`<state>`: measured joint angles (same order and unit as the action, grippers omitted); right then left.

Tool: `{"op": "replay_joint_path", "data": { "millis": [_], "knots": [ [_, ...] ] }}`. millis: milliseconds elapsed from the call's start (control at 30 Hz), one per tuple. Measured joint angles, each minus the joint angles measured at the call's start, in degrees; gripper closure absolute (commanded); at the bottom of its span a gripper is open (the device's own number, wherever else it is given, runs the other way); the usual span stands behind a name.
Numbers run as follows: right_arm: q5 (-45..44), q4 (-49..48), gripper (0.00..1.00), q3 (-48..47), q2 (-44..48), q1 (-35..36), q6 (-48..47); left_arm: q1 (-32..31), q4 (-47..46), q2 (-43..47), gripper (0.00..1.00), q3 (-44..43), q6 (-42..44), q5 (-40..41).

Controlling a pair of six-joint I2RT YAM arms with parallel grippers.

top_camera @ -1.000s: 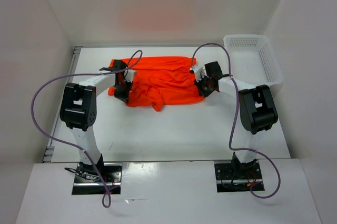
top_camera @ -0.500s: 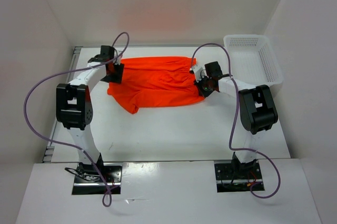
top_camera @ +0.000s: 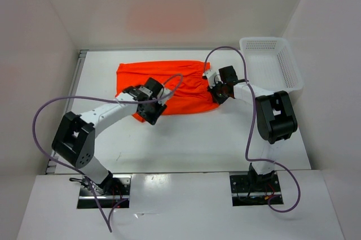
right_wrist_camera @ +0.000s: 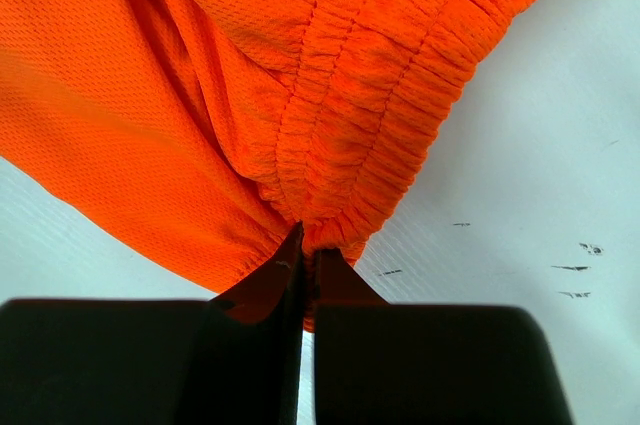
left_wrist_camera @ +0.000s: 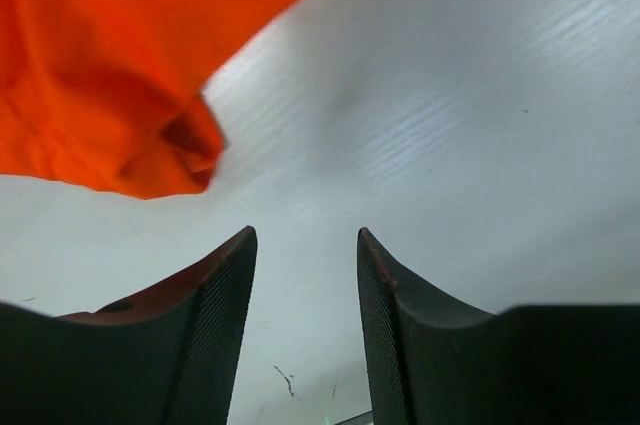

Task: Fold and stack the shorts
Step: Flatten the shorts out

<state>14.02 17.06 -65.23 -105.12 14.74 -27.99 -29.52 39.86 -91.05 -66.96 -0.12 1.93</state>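
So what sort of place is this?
Probably a robotics lab test cell, not a laundry: a left arm and right arm bolted at the edge of a white table, plain white walls around it, plus orange shorts and a white basket.

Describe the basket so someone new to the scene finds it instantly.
On the white table, look to the far right corner, beyond the right gripper pinching the orange shorts. The white plastic basket sits there, rectangular with perforated walls. It is the only rigid container in view, and it stands apart from the shorts.
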Motion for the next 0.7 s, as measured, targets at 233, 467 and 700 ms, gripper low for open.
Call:
{"op": "replay_joint_path", "data": {
  "millis": [233, 467, 700],
  "knots": [
    [-0.2, 0.1, 1.00, 0.0, 0.0, 0.1, -0.3, -2.6, -6.3, -6.2, 0.49, 1.9, 0.0, 10.3],
    [-0.2, 0.2, 1.00, 0.9, 0.8, 0.1, -0.5, 11.1, -6.3, -6.6, 0.46, -0.2, -0.1, 6.6],
    [-0.3, 0.3, 1.00, 1.1, 1.1, 0.1, -0.9, 12.9, -4.9, -6.6, 0.41, 0.8, -0.1, -4.5]
  ]
}}
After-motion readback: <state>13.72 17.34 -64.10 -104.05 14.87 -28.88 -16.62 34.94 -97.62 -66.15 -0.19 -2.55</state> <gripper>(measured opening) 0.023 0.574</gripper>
